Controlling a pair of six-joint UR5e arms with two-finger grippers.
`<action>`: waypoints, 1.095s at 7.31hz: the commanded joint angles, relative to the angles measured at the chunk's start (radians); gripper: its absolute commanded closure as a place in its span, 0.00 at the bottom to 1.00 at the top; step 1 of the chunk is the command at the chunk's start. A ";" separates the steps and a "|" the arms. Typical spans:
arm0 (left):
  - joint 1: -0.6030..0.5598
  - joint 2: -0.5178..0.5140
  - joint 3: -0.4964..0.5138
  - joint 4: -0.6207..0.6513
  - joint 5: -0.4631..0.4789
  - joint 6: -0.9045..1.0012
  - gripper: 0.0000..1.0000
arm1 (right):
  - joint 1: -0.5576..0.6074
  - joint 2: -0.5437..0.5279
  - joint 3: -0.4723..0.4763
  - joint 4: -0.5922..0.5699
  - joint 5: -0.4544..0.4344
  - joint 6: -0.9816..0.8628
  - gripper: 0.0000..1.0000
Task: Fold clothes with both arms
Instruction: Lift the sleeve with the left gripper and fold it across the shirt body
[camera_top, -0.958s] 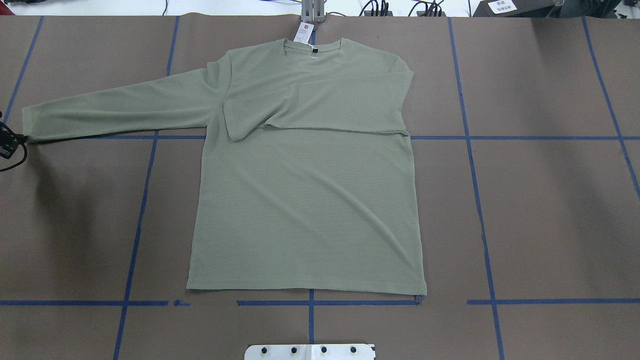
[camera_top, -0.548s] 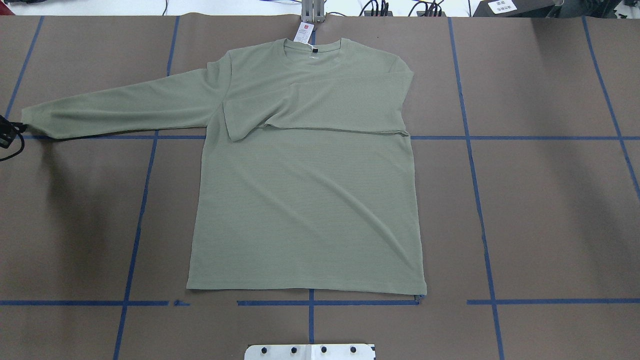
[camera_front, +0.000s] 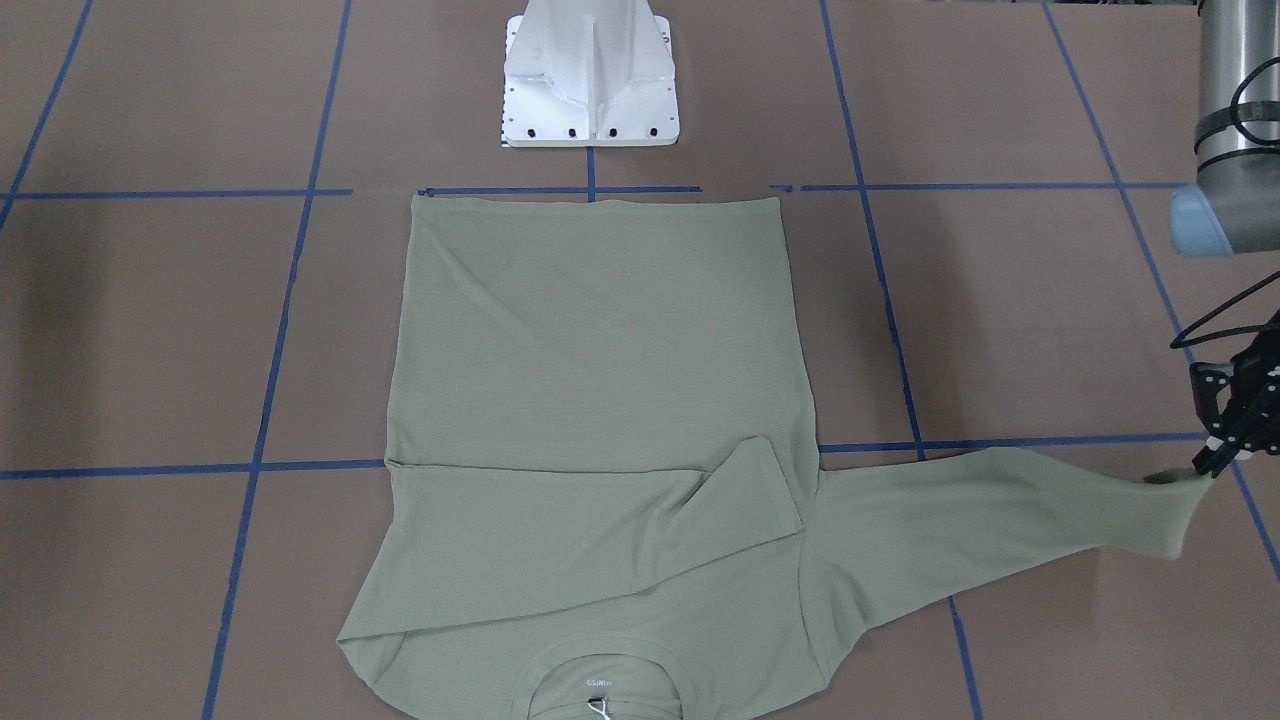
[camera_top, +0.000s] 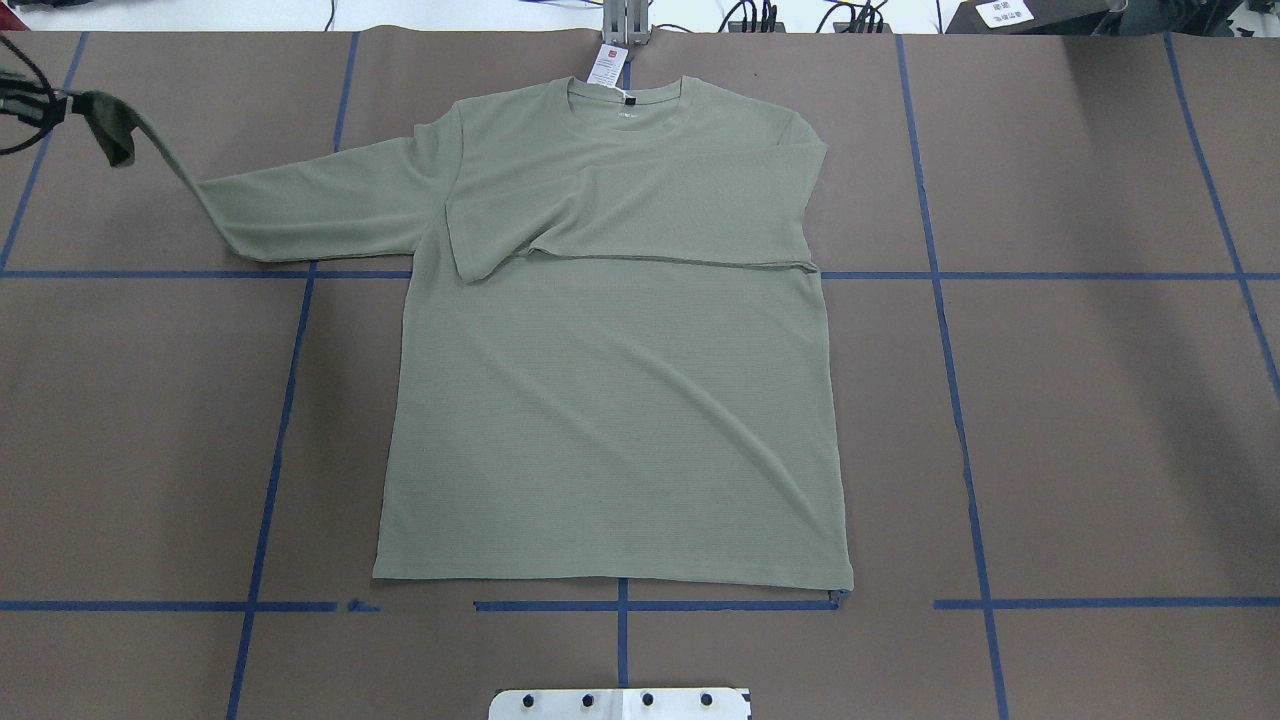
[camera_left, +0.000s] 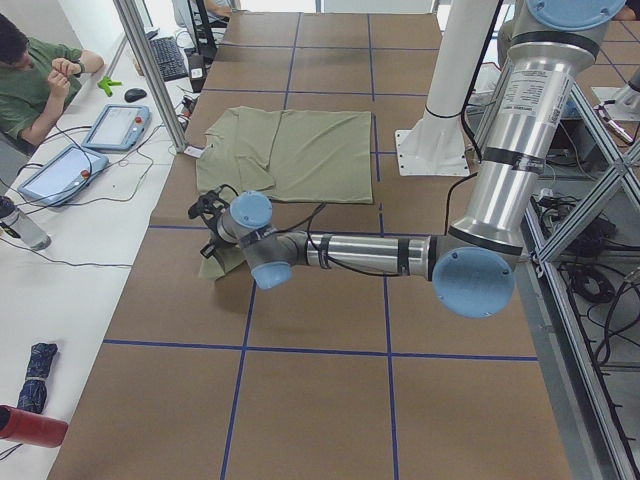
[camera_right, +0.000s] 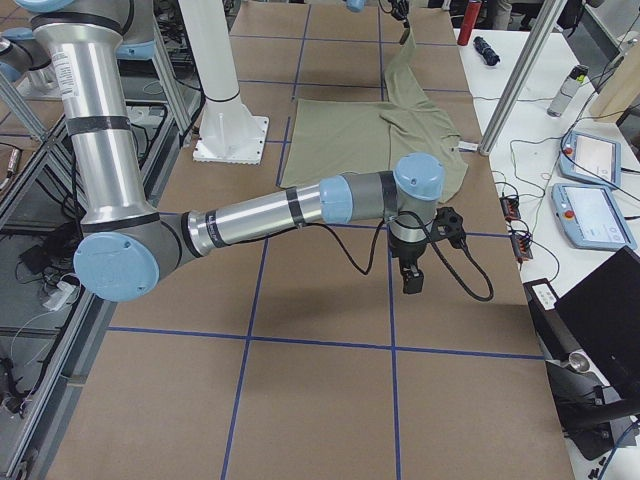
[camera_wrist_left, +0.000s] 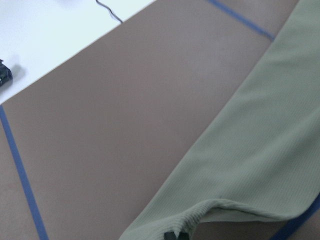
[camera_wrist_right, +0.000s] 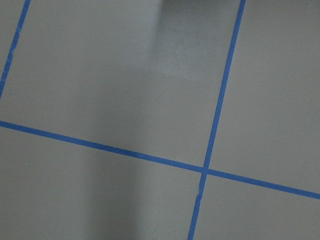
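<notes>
1. The left fingers (camera_front: 1208, 466) are working at the far left of the overhead view, pressing together on the cuff (camera_top: 112, 130) of the shirt's outstretched sleeve (camera_top: 320, 205)
2. In that view the cuff is hanging raised off the brown surface (camera_top: 1100, 400); the sleeve is sloping down from it and is lying flat from about the forearm to the shoulder. The left wrist camera is showing the ribbed cloth draping away from the fingers over the surface
3. The shirt (camera_top: 610, 420) is lying flat in the middle of the surface; its collar (camera_top: 625, 100) is pointing away from the robot and its hem is running just beyond the white base plate (camera_top: 620, 703)
4. A white tag (camera_top: 607, 65) is sticking out past the collar onto the surface
5. The other sleeve (camera_top: 660, 215) is lying folded across the chest, its cuff end reaching over to the side of the raised sleeve
6. Blue tape lines (camera_top: 1050, 275) are crossing the bare surface to the right of the shirt
7. The right fingers (camera_right: 411, 278) are hanging over that bare area, pointing down, apart from the shirt. Only the right side view is showing them, so I cannot tell whether they are spread or pressed together; the right wrist camera is seeing only surface and tape
</notes>
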 joint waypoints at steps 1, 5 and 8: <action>0.046 -0.143 -0.144 0.172 0.009 -0.296 1.00 | 0.000 -0.007 0.001 0.000 0.000 0.001 0.00; 0.463 -0.516 -0.127 0.471 0.434 -0.759 1.00 | 0.005 -0.008 -0.001 0.000 -0.002 0.003 0.00; 0.686 -0.753 0.183 0.395 0.663 -0.783 1.00 | 0.013 -0.016 0.001 0.002 -0.002 0.003 0.00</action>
